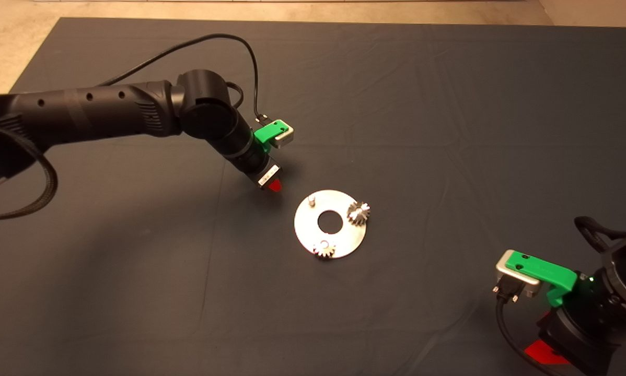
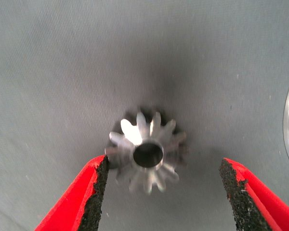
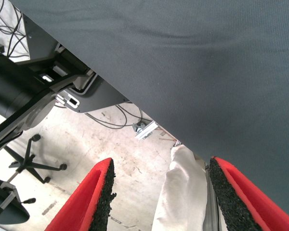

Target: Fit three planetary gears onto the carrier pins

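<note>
Gear lies between left gripper's spread fingers.

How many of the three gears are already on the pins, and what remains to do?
Two planetary gears already sit on the disc at two pin positions. One carrier pin is bare. The third gear lies on the mat, between the open fingers of the left gripper, not yet gripped. Left: grasp it and set it on that pin. The right gripper waits open at the mat's edge.
</note>
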Action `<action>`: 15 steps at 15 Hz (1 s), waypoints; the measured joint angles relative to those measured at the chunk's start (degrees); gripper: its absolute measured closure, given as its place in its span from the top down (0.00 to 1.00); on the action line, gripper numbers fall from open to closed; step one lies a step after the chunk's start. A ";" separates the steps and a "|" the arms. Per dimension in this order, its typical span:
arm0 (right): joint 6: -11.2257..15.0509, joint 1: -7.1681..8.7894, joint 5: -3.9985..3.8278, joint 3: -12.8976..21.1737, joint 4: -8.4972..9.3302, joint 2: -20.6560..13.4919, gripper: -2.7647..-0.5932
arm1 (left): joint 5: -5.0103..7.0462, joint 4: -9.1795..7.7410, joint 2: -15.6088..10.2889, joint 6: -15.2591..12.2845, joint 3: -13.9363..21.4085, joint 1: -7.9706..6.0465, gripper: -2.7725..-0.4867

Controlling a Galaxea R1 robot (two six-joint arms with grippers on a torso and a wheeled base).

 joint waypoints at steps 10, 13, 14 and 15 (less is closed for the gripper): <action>0.02 0.00 -0.01 0.04 0.00 -0.02 0.39 | -0.11 2.42 0.34 0.01 0.38 0.27 0.49; 0.02 0.62 0.00 0.06 0.02 -0.02 0.39 | -0.03 3.85 0.30 0.01 1.17 0.60 0.46; 0.02 0.79 -0.04 0.06 0.01 -0.05 0.39 | -0.05 4.66 0.28 0.00 1.70 1.10 0.46; 0.02 0.80 0.00 0.09 0.02 -0.02 0.39 | -0.08 5.11 0.26 -0.02 1.96 1.54 0.46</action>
